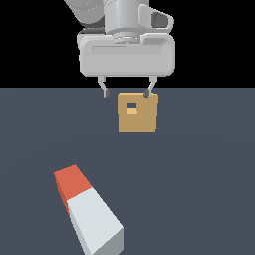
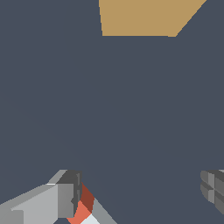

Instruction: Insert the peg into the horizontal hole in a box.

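My gripper [image 1: 126, 93] hangs released and empty above the tabletop [image 1: 209, 174], jaws spread wide to straddle the peg [image 1: 89, 211]. The peg lies flat near the camera, well apart from the far box [image 1: 138, 119], whose hole [image 1: 132, 106] faces it.

The arm was pale grey — a ribbed, rounded wrist above a wide, boxy hand with rounded corners and a long recessed slot across its face. Two slim fingers [image 1: 105, 89] hung below, light grey with dark pads.
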Available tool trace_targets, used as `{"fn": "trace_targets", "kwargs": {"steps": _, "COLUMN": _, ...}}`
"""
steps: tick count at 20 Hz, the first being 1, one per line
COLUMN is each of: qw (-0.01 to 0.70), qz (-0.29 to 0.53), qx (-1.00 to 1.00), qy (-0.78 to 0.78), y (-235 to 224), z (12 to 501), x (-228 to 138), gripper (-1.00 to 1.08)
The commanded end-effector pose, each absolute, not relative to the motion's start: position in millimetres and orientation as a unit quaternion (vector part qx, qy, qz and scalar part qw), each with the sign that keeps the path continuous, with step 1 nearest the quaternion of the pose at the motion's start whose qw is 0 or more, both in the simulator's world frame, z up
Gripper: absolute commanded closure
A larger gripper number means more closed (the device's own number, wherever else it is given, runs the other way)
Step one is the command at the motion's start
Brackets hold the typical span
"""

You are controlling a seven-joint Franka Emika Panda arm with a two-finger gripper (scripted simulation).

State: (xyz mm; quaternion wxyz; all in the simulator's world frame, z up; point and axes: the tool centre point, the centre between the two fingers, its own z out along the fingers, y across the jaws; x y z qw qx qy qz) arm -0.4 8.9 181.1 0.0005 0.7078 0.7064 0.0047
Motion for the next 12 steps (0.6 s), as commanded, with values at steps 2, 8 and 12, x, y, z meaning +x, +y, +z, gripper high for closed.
{"fn": "trace_targets", "kwargs": {"steps": 2, "qw": 0.001, "qz": 0.005, "qx": 0.708, "qy": 0.707, "y": 9, "z": 181, "x": 0, "gripper": -0.92}}
{"fn": "trace_targets", "kwargs": {"steps": 8, "qw": 0.001, "qz": 0.005, "qx": 0.7, "qy": 0.715, "y": 4, "z": 177, "x": -4, "gripper": -0.92}}
{"fn": "trace_targets", "kwargs": {"steps": 12, "qw": 0.0, "qz": 0.004, "qx": 0.687, "qy": 0.726, "y": -5, "z": 172, "x": -9, "gripper": -0.92}}
